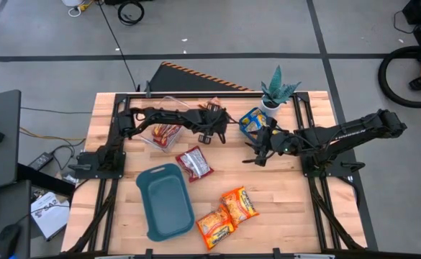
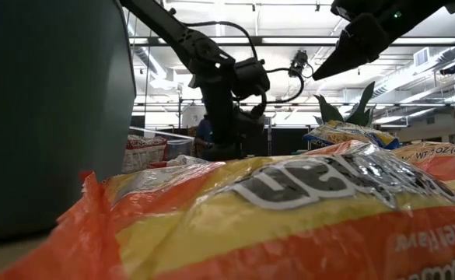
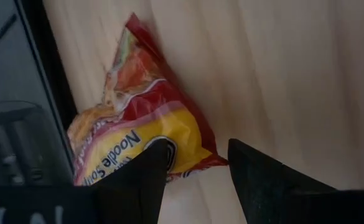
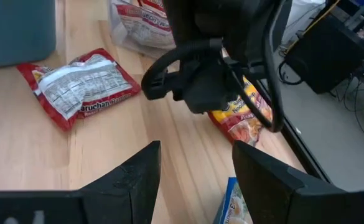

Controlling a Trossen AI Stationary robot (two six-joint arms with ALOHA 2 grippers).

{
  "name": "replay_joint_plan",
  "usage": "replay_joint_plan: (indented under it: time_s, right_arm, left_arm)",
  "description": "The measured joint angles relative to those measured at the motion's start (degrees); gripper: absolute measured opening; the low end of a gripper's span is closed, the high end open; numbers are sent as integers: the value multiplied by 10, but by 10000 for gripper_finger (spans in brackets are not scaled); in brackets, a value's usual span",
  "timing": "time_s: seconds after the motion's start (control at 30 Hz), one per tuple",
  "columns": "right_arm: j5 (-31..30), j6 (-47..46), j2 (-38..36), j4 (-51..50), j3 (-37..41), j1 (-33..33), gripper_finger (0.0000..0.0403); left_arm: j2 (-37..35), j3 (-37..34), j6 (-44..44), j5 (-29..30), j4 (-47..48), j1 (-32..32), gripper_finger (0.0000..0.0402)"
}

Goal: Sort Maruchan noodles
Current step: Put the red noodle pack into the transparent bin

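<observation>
My left gripper [image 3: 197, 168] is open, reaching across the far part of the table [image 1: 214, 132]. Its fingers stand over one end of a red-and-yellow noodle packet [image 3: 141, 124] lying flat by the table's far edge. I cannot tell whether they touch it. My right gripper [image 4: 194, 186] is open and hangs above bare wood [image 1: 259, 151], right of the left gripper. A red packet [image 1: 193, 162] lies back side up at mid-table. A blue packet [image 1: 252, 122] lies by the plant. Two orange packets [image 1: 239, 203] [image 1: 215, 225] lie near the near edge.
A teal tray [image 1: 165, 205] sits on the near left part of the table. A clear bin [image 1: 160, 133] with red packets in it stands under the left arm. A small potted plant [image 1: 276, 90] stands at the far edge. Bare wood lies between the tray and the right arm's base.
</observation>
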State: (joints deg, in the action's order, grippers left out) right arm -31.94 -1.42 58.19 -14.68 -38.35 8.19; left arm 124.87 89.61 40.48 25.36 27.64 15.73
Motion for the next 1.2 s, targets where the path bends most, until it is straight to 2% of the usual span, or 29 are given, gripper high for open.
replay_joint_plan:
  time_s: [0.17, 0.57, 0.8, 1.2]
  right_arm:
    - [0, -6, 0, 1, 0, 0, 204]
    - [2, -5, 2, 66, 44, 0, 204]
    - [2, -10, 2, 74, 53, 0, 204]
    - [1, -11, 1, 80, 53, 0, 204]
  left_arm:
    - [11, 0, 10, 11, -8, 2, 148]
    - [11, 0, 1, 10, -11, 0, 9]
    - [-28, 15, -57, 4, 45, -6, 7]
    - [-161, 88, -148, -28, 156, 7, 4]
